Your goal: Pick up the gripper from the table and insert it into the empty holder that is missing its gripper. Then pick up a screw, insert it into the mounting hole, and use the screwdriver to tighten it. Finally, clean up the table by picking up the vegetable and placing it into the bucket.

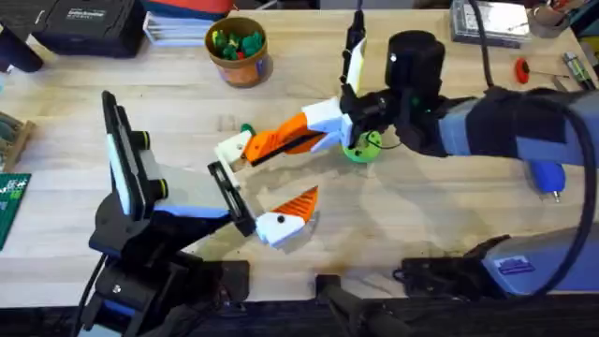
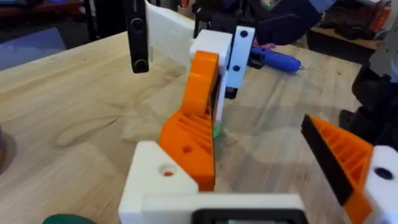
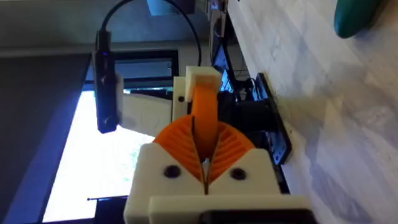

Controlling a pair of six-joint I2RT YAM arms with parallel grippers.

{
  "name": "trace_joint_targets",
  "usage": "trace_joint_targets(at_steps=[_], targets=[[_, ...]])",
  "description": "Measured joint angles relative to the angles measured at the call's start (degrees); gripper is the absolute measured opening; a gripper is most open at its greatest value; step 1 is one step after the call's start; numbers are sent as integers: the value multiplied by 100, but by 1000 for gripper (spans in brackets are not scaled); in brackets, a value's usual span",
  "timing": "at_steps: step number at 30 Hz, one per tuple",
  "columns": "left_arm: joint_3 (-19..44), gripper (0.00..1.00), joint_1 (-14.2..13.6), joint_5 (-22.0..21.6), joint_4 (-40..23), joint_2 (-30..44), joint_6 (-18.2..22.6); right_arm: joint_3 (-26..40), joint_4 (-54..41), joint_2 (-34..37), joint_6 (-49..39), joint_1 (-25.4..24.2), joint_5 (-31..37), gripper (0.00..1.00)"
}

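My right gripper (image 1: 298, 139) reaches across the table (image 1: 440, 215), shut on the orange wedge of the loose gripper (image 1: 245, 150). Its white block (image 2: 155, 180), with a small hole on top, sits at the empty end of the left gripper's black rail; I cannot tell whether it is seated. My left gripper (image 1: 262, 201) stands open and carries one orange finger (image 2: 345, 158) at the rail's other end. The dark green vegetable (image 1: 246, 129) lies just beyond the held piece. The bucket (image 1: 240, 49) stands at the back. The blue screwdriver (image 1: 547, 178) lies far right. No screw is in view.
A bright green ring (image 1: 361, 148) lies under the right wrist. A red-handled tool (image 1: 522, 67) and small parts sit at the back right. A black case (image 1: 89, 23) occupies the back left, and a green circuit board (image 1: 11, 201) lies at the left edge.
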Motion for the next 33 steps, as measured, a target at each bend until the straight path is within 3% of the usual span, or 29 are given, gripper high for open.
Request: trace_joint_targets(at_steps=[9, 19, 27, 33], targets=[[2, 988, 93, -422, 7, 1, -73, 451, 31, 462, 66, 162, 39, 10], [7, 988, 100, -550, -4, 79, -307, 560, 219, 905, 69, 168, -24, 9], [9, 989, 103, -614, -2, 72, -291, 671, 492, 1003, 151, 193, -111, 9], [13, 989, 159, -903, -6, 72, -278, 789, 496, 1020, 218, 353, -63, 9]])
